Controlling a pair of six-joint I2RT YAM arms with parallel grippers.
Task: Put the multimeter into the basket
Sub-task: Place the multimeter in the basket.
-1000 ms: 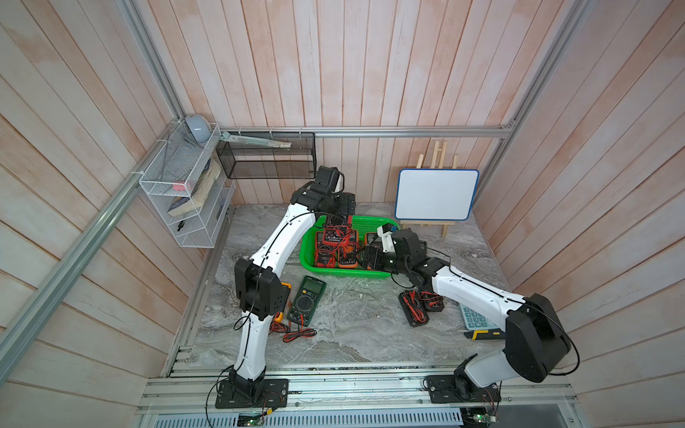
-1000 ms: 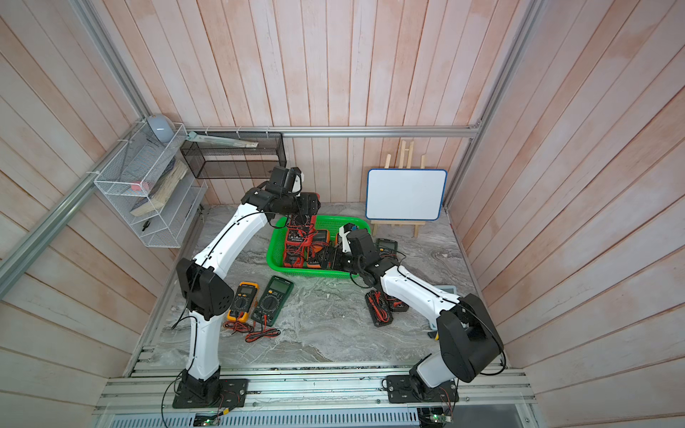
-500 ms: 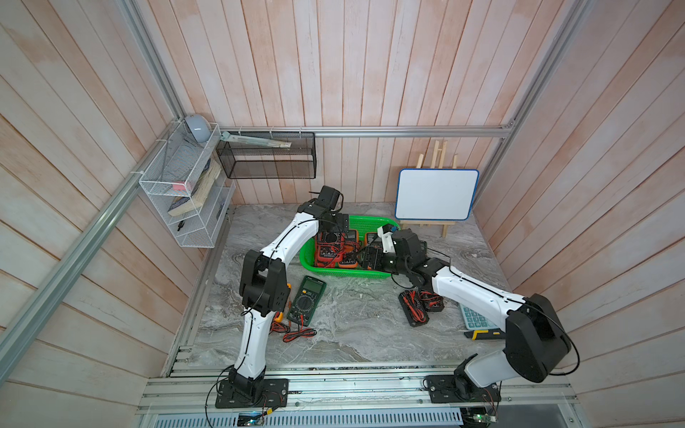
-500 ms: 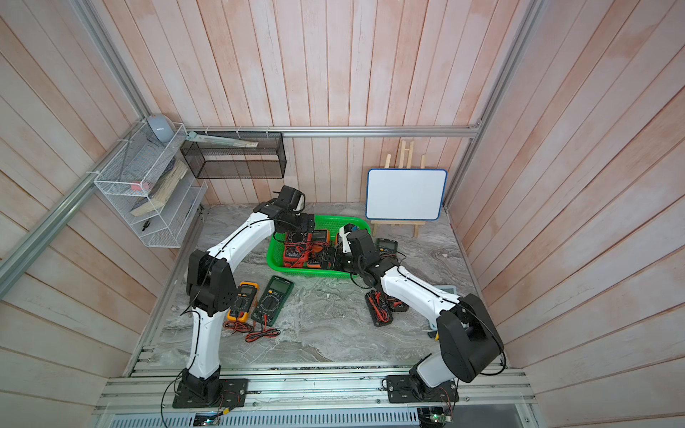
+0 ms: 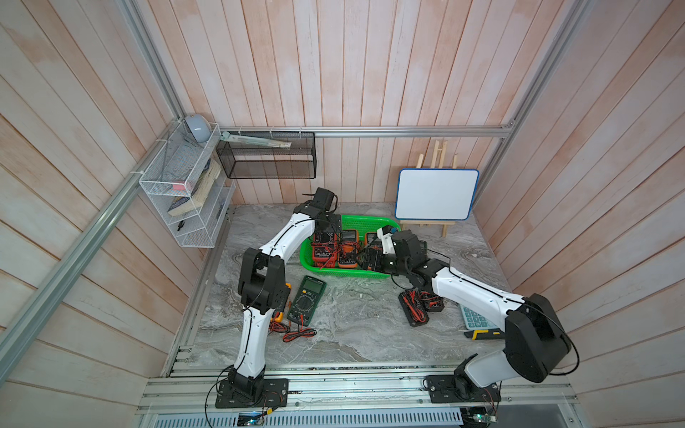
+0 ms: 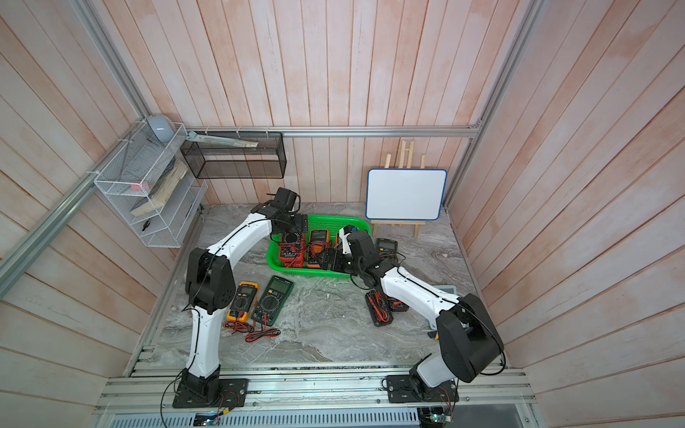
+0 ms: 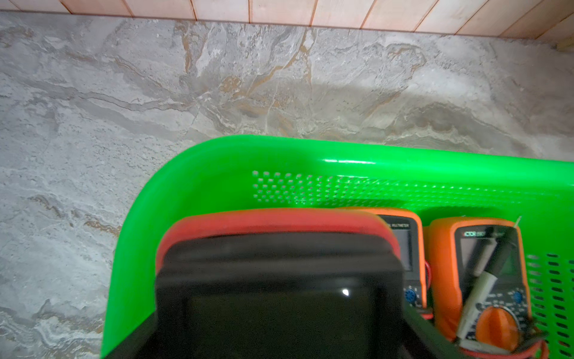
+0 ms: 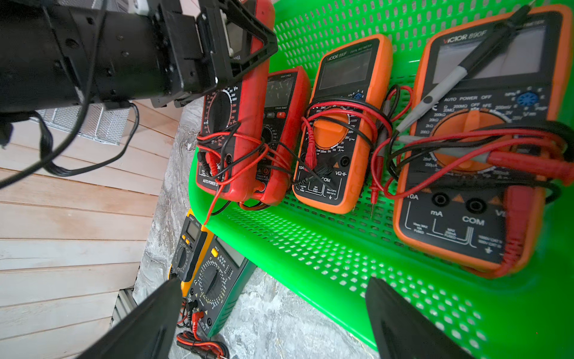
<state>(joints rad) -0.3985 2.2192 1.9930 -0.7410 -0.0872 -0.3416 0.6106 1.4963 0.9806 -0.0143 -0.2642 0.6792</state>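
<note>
Red plastic is what your left gripper (image 5: pixel 327 226) has hold of: its jaws are clamped across the screen end of the red multimeter (image 8: pixel 248 130), which sits inside the basket (image 5: pixel 361 223) at the end on the robot's left. You can see it tilted on its edge there, leaning onto a second red meter (image 8: pixel 281 102) just beside it. Its lower end is down in the basket, and its red and black leads (image 8: pixel 230 146) are wrapped round the body. Further along the basket floor, two orange meters (image 8: pixel 341 124) lie face up, side by side. Your right gripper (image 8: pixel 275 281) hangs over the basket's near rim with its jaws spread wide and nothing between them. Outside the basket, off its near corner on the robot's left, a green meter (image 5: pixel 307 301) and a yellow meter (image 6: pixel 242 299) lie flat, side by side, on the marble tabletop (image 5: pixel 352 333).
</note>
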